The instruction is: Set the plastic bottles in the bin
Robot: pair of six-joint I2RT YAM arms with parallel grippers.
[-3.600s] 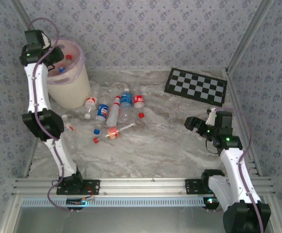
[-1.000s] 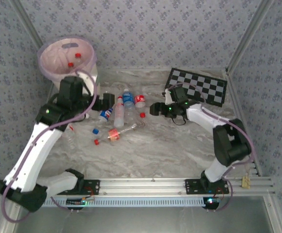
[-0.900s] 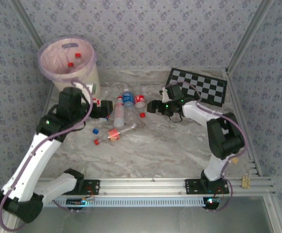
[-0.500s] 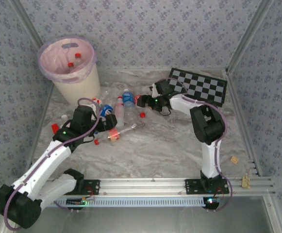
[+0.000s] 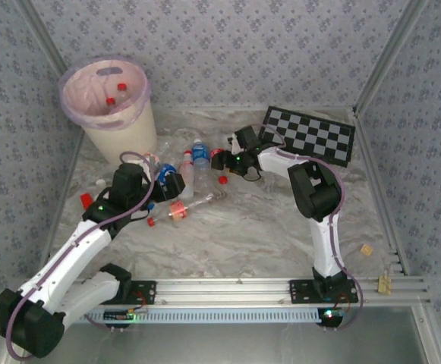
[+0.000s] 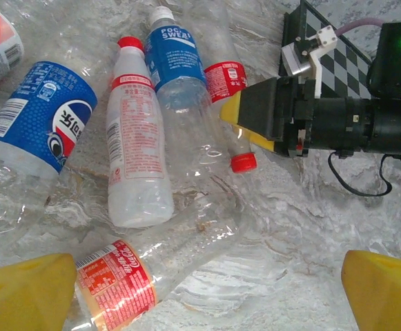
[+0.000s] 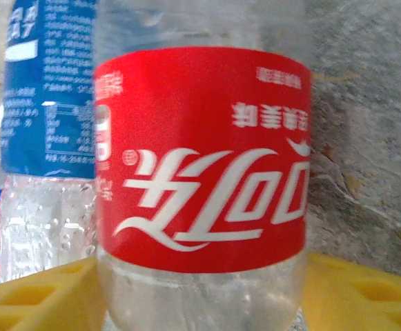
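Several plastic bottles [image 5: 193, 171] lie in a heap mid-table. The bin [image 5: 121, 133] stands at the far left with red-capped bottles inside. My left gripper [image 5: 171, 186] hovers open over the heap. Its yellow fingertips [image 6: 21, 289] stand wide on either side of a clear red-labelled cola bottle [image 6: 117, 286]. Beyond lie a Pepsi bottle [image 6: 45, 131], a milky red-capped bottle [image 6: 134, 158] and a blue Pocari bottle [image 6: 176, 62]. My right gripper [image 5: 226, 159] is shut on a small red-labelled bottle [image 7: 200, 158], whose sides meet both yellow fingers [image 7: 27, 296].
A black-and-white checkerboard [image 5: 307, 136] lies flat at the far right. Red and blue [image 5: 151, 205] caps sit on bottles in the heap. Another bottle [image 5: 99, 186] lies by the left wall. Papered walls close three sides; a metal rail [image 5: 228, 292] runs along the near edge.
My left arm came down from the bin to the heap. My right arm reached left to the small red-labelled bottle, and its jaws narrowed onto it.
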